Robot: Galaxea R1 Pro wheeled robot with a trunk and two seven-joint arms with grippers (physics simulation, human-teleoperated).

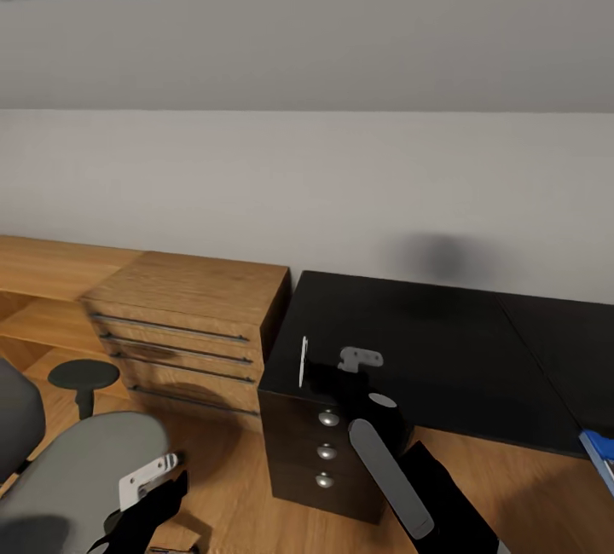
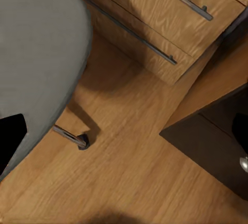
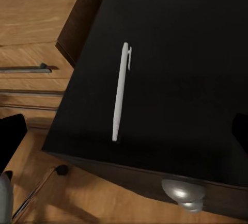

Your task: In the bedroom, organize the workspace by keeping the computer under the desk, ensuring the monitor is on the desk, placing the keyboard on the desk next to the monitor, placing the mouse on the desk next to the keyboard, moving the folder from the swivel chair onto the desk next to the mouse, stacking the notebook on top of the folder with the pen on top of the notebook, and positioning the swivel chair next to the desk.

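Right tool [image 1: 337,371] above unmarked white pen [image 3: 120,92] on black desk [image 1: 443,349].

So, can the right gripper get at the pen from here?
Probably yes: the pen lies alone near the desk's corner edge, nothing over or beside it, and the right gripper hovers right by it.

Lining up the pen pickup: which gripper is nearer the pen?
Right. The right gripper hovers over the desk corner just beside the pen; the left gripper is low by the swivel chair, off the desk.
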